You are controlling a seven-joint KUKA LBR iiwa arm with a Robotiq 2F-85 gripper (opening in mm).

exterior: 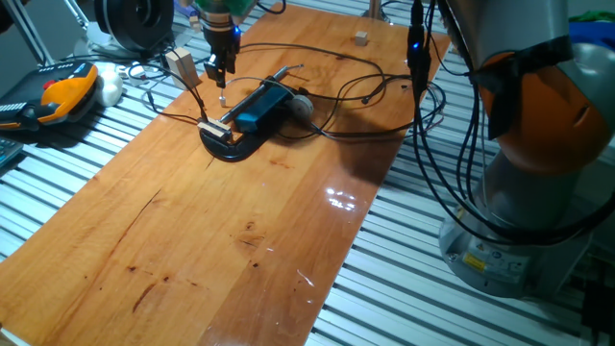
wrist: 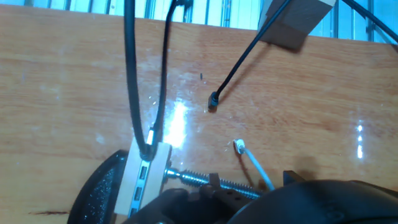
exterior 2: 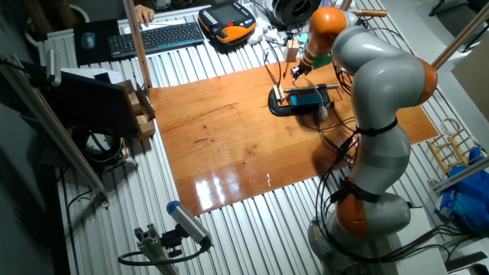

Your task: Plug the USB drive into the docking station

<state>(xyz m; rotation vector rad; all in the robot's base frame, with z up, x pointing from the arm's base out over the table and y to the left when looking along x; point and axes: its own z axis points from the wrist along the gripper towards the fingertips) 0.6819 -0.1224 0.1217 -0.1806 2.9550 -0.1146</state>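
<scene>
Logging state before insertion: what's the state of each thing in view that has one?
Two-finger gripper: part open, poised above the wooden board.
USB drive: not plugged in.
Docking station: held in a black clamp, thin black cables attached.
Orange-and-black handheld device: lying beside the board, away from the gripper.
</scene>
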